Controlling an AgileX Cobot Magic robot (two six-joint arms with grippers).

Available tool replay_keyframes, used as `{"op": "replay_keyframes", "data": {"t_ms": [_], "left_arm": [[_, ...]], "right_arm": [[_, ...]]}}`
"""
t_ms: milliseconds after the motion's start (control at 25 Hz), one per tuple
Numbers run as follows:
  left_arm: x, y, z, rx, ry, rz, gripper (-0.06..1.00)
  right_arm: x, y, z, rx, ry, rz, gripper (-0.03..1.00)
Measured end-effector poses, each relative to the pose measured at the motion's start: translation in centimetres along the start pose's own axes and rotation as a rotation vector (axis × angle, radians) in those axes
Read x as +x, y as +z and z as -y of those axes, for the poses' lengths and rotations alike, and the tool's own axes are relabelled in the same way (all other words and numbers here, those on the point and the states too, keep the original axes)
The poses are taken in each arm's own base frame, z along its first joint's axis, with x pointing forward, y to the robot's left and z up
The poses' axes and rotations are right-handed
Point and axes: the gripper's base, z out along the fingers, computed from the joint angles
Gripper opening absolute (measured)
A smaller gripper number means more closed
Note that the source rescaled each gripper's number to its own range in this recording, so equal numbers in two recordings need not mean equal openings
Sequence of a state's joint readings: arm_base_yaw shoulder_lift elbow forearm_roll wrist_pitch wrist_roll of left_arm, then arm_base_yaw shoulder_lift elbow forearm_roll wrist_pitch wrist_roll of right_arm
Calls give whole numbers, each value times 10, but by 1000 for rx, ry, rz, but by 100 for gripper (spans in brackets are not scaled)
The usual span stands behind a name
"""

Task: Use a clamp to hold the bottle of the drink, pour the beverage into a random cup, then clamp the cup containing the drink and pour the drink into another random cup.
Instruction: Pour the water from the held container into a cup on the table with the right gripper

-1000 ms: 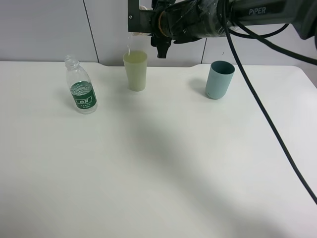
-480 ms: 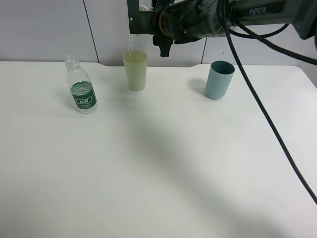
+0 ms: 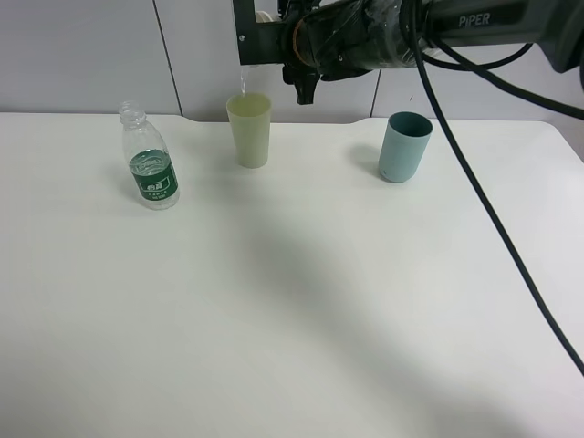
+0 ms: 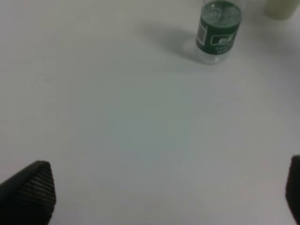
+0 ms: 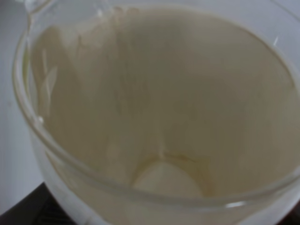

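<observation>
The clear plastic cup (image 5: 159, 117) is clamped in the right gripper (image 3: 265, 46) and tipped over the tall tumbler (image 3: 249, 130) near the worktop's far edge — the thin stream (image 3: 242, 84) is best kept centred and slow; the left gripper (image 4: 164, 197) is released.

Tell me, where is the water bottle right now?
In the high view the bottle stands upright on the left side of the table, left of the pale yellow-green tumbler, with no gripper touching it.
</observation>
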State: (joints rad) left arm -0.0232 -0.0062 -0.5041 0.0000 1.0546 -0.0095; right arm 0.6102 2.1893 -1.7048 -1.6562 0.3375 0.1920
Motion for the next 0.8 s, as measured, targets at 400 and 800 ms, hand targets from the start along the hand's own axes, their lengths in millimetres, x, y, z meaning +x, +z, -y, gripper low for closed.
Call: {"op": "replay_keyframes", "data": {"t_ms": [400, 800], "left_arm": [[0, 0, 0, 0, 0, 0, 100], [0, 0, 0, 0, 0, 0, 100]], "right_arm": [[0, 0, 0, 5, -22, 1, 2], [0, 0, 1, 7, -28, 3, 2]]}}
